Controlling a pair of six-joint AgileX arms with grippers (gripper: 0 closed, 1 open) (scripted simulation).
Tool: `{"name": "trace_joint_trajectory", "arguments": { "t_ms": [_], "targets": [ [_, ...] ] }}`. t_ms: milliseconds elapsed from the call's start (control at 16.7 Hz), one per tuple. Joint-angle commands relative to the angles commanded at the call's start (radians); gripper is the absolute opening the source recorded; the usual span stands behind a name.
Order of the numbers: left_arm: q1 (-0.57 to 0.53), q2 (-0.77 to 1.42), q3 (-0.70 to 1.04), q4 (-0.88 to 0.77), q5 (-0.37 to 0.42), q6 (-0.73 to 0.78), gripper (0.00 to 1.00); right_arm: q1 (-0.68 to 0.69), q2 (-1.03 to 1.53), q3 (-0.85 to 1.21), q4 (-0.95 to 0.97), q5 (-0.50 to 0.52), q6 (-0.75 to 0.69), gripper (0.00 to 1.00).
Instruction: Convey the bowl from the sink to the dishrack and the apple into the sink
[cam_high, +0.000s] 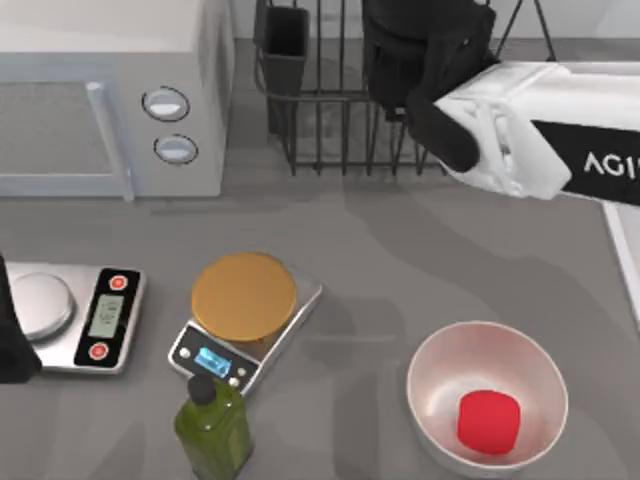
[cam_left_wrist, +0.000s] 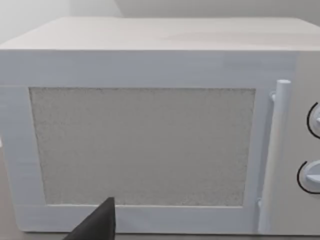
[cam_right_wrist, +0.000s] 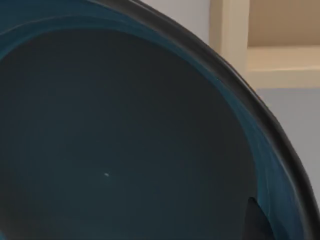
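right gripper (cam_high: 425, 70) over the black wire dishrack (cam_high: 330, 110) at the table's far edge, white arm reaching in from the right side. finger spread: cannot tell, dark wrist bulk covers the tips. round teal-blue bowl (cam_right_wrist: 125, 130) very close in the right wrist view, dark inside, rim curving across; a dark finger tip (cam_right_wrist: 257, 222) sits against its inner wall near the rim. whether gripped or just touching: cannot tell.

small bright red blocky apple (cam_high: 488, 420) resting inside the large pale white bowl (cam_high: 440, 350) near the table's front right. sliver of pale basin rim, the sink (cam_high: 625, 250), at the right edge.

left gripper (cam_high: 12, 340) parked at the far left edge, beside a silver kitchen scale (cam_high: 110, 320). fingers: cannot tell. facing the white microwave oven (cam_left_wrist: 150, 145).

second scale with a round tan wooden platter (cam_high: 244, 295) mid-table; green glass bottle with black cap (cam_high: 212, 425) just in front of it. black rectangular cutlery cup (cam_high: 283, 45) at the rack's left corner.
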Motion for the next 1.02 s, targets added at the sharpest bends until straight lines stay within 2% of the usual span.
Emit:
{"name": "trace_joint_trajectory", "arguments": {
  "t_ms": [180,480,1020],
  "targets": [
    [0.0,0.0,0.0,0.0,0.0,0.0,1.0,-0.036,0.064,-0.066,0.106,-0.031,-0.002,0.0],
    [0.0,0.0,0.0,0.0,0.0,0.0,1.0,-0.044,0.081,-0.082,0.125,-0.038,-0.003,0.0],
    [0.0,0.0,0.0,0.0,0.0,0.0,1.0,-0.044,0.081,-0.082,0.125,-0.038,-0.003,0.68]
  ]
}}
